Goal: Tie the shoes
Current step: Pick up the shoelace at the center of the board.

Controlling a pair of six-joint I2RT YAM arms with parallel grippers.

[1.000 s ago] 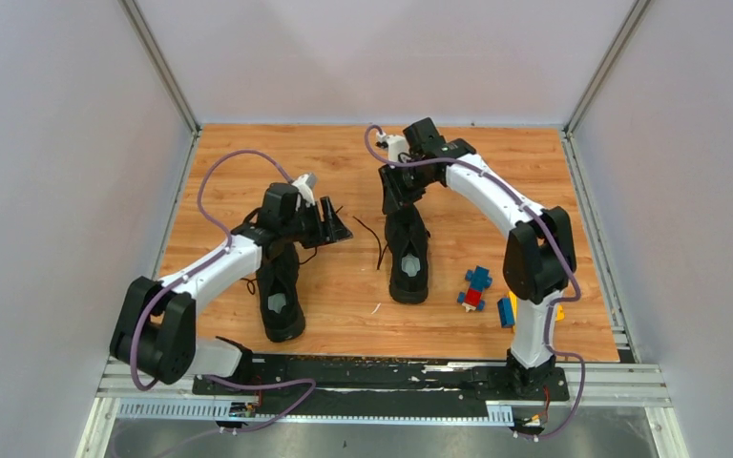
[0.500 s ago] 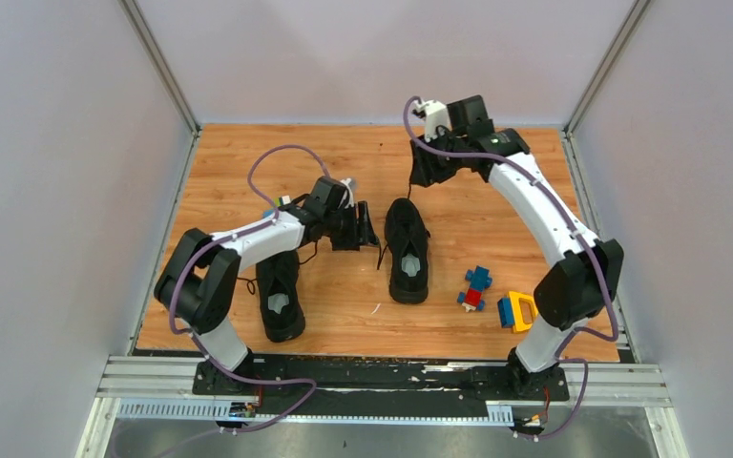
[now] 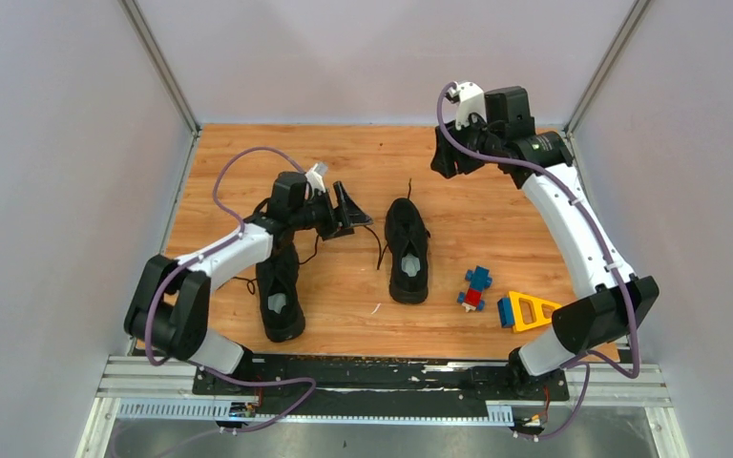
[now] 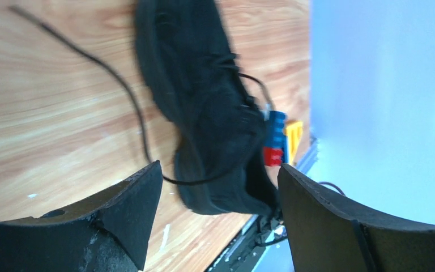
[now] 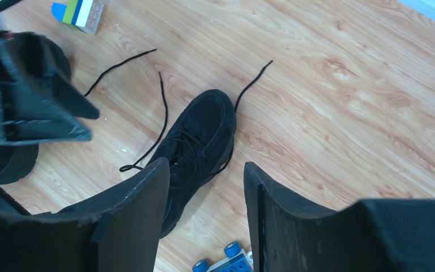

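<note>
Counted: two black shoes, namely left shoe (image 3: 282, 291) and right shoe (image 3: 408, 250). Recorded three toy pieces: one blue-and-red block (image 3: 477, 286), one yellow-and-blue block (image 3: 517, 311), one blue-green-white block (image 5: 79, 11) (visible from the right wrist only). Noted two arms, each ending in one gripper, left gripper (image 4: 220, 170) and right gripper (image 5: 207, 164), two fingers apiece. One wooden table (image 3: 496, 181) under everything.

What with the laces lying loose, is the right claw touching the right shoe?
Apart. Right wrist view: the right shoe lies far below the open right claw.
</note>
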